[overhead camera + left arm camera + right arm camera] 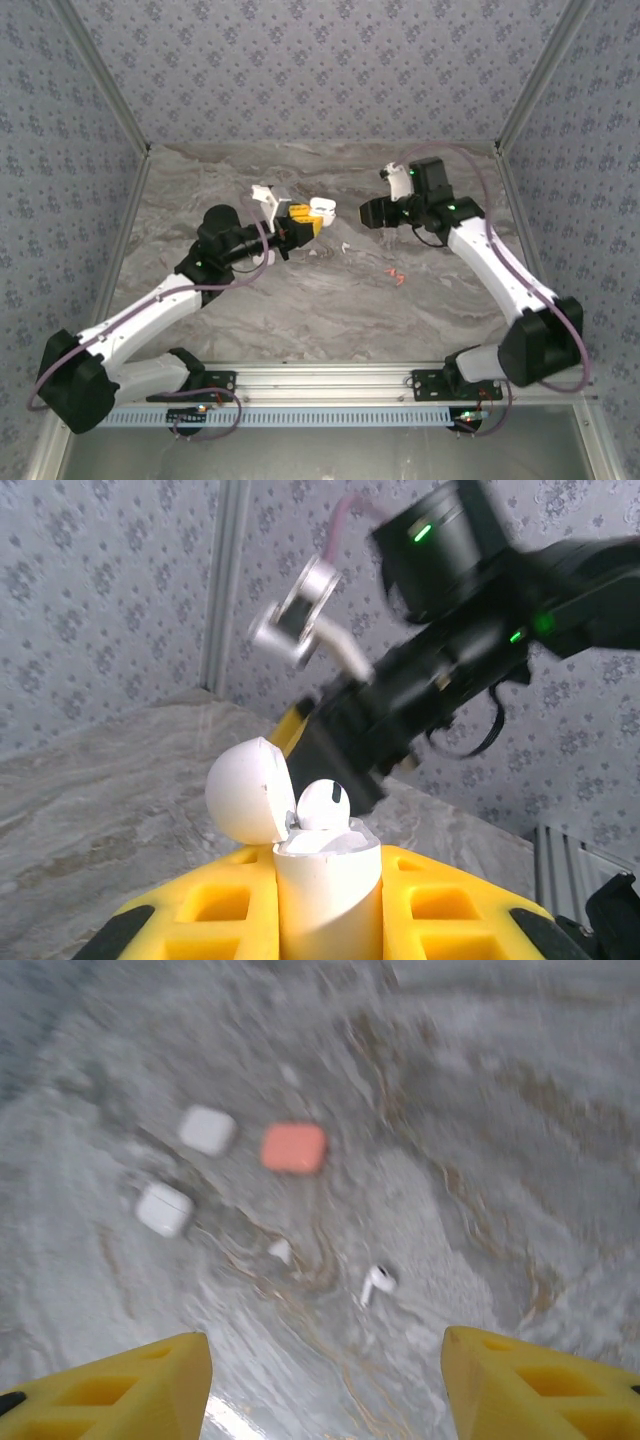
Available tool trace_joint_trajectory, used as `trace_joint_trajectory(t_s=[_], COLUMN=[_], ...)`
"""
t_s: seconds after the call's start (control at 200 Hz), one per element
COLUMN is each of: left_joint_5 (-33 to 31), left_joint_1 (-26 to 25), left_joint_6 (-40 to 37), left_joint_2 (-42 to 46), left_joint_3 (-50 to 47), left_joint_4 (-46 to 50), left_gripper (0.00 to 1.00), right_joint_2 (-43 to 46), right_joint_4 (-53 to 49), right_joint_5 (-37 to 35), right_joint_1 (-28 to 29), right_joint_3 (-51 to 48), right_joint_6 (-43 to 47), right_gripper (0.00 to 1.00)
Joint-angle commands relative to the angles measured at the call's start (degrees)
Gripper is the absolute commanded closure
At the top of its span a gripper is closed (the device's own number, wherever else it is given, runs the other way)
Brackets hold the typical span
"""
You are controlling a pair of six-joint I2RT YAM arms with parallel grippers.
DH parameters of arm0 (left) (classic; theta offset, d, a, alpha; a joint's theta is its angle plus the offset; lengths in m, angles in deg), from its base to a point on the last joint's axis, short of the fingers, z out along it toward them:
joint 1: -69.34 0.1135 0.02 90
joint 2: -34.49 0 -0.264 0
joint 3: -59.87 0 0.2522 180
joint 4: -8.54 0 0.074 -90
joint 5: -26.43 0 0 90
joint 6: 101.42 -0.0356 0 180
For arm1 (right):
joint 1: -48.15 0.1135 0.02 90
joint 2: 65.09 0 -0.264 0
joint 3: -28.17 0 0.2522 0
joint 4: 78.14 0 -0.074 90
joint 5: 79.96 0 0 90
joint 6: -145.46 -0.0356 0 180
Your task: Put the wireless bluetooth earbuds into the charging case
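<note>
My left gripper is shut on a white charging case, which stands upright between its yellow fingers. The case's lid is swung open to the left, and a white earbud sits in the case's mouth. My right gripper hovers just right of the case, open, with nothing between its yellow fingertips. Below it a loose white earbud lies on the marble table. Two red-orange earbuds lie nearer the front.
On the table lie two closed white cases, an orange case and a small white piece. Patterned walls enclose the table at the back and both sides.
</note>
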Motion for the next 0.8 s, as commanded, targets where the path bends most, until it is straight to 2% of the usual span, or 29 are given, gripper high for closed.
trace_joint_trajectory(t_s=[0.0,0.19,0.365,0.535,0.795], left_joint_5=[-2.8,-3.2,-3.0,-2.9,-3.0], left_joint_1=[-0.3,-0.3,-0.3,-0.3,-0.3], left_joint_6=[-2.8,-2.7,-2.6,-2.1,-1.8], left_joint_2=[2.7,3.8,3.9,4.1,4.1], left_joint_3=[-0.9,-1.8,-1.9,-2.2,-2.5], left_joint_4=[2.3,2.7,2.9,2.7,2.7], left_gripper=[1.00,1.00,1.00,1.00,1.00], right_joint_2=[-6.4,-19.6,-29.5,-35.8,-40.7], right_joint_4=[-3.7,-3.4,-3.1,-3.9,-5.5], right_joint_5=[-5.4,-7.7,-6.2,-6.4,-6.0], right_joint_1=[1.8,5.0,6.5,7.7,9.1], right_joint_3=[1.9,6.9,12.5,16.5,19.6], right_joint_6=[-2.3,3.5,8.4,9.9,10.7], right_gripper=[0.37,0.39,0.41,0.48,0.51])
